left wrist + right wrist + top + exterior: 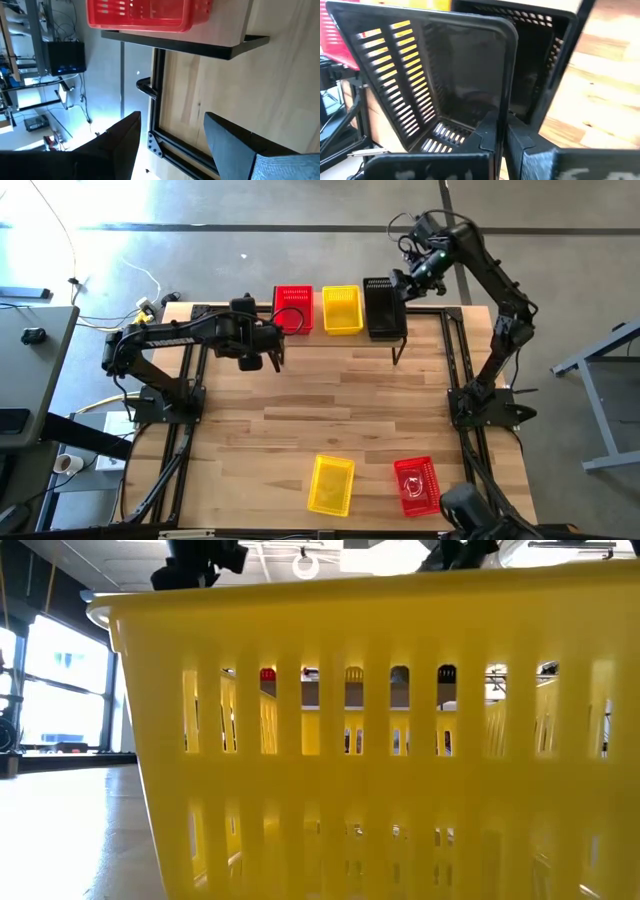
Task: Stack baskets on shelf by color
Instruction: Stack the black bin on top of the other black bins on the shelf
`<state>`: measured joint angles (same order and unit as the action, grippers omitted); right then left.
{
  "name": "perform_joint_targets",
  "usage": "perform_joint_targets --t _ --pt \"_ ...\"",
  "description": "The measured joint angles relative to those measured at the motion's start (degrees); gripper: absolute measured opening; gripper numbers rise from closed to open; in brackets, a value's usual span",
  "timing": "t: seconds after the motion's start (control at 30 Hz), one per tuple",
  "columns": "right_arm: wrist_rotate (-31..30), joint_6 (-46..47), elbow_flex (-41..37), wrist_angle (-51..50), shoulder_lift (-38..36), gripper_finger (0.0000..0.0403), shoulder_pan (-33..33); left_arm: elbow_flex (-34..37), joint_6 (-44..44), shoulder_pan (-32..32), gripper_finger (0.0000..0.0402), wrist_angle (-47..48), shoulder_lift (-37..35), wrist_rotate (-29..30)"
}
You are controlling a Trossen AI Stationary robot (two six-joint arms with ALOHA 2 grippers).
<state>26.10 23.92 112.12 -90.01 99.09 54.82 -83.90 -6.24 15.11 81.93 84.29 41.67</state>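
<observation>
On the pale wooden plank shelf on thin black legs (pixel 345 338) at the table's far edge sit a red perforated plastic basket (pixel 293 309), a yellow slatted plastic basket (pixel 342 310) and a black mesh plastic basket (pixel 384 318), side by side. The right claw (pixel 501 131) is clenched on the thin wall of a second black slotted basket (pixel 435 80), tilted and seemingly part-nested in the shelf one (the overhead angle is poor). The left claw (pixel 172 132) hangs released just before the red basket. A loose yellow rectangular basket (pixel 331 484) and a loose red rectangular basket (pixel 417 485) lie on the plank-grained table (pixel 330 400) near its front edge, both apparently empty.
</observation>
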Motion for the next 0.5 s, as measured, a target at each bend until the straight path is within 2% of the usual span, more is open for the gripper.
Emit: perform_joint_targets --t 0.5 --pt "-0.78 -0.32 -1.27 0.02 0.02 0.0000 2.23 0.01 -1.95 0.69 0.0209 -2.36 0.00 -1.16"
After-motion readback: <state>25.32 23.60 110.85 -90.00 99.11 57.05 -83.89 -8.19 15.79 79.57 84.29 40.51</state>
